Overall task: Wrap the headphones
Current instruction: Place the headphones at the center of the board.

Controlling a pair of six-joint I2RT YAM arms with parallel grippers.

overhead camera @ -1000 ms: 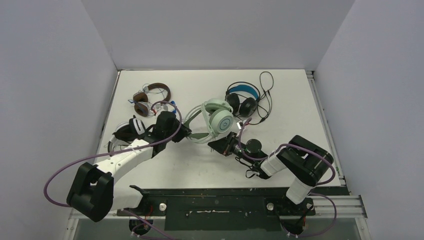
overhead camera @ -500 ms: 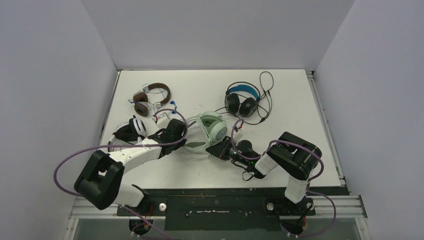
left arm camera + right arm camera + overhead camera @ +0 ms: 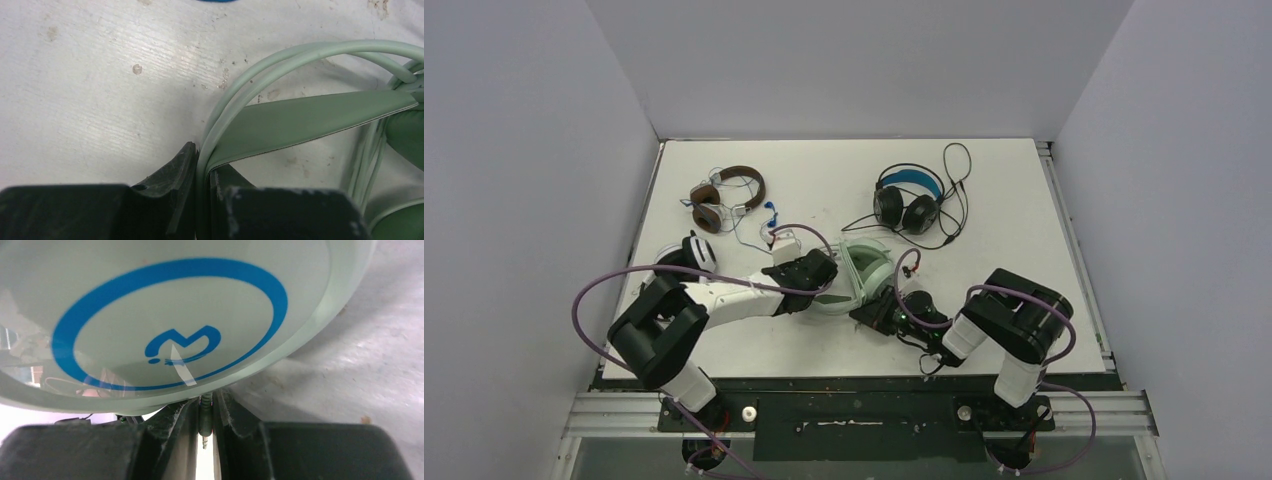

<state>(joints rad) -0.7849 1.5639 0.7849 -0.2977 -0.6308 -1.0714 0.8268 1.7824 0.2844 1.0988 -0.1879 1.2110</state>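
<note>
The mint green headphones [image 3: 861,265] lie at the table's middle, between my two grippers. My left gripper [image 3: 816,271] is shut on their green headband [image 3: 300,120] and cord [image 3: 235,95]. My right gripper [image 3: 876,310] is shut on the cord's jack plug [image 3: 205,415], right under the ear cup [image 3: 165,315] with its blue ring logo. The brown headphones [image 3: 724,195] lie at the back left, the black ones with a blue headband [image 3: 909,200] at the back middle. The white striped headphones [image 3: 686,258] lie at the left, partly hidden by my left arm.
White walls close the table [image 3: 1024,200] on three sides. The black headphones' cord [image 3: 956,180] loops toward the back right. Thin wires with blue ends [image 3: 759,215] trail from the brown headphones. A black rail [image 3: 854,385] runs along the near edge.
Both grippers have carried the mint green headphones toward the near edge. The left arm has swung right; the right gripper has moved nearer.
</note>
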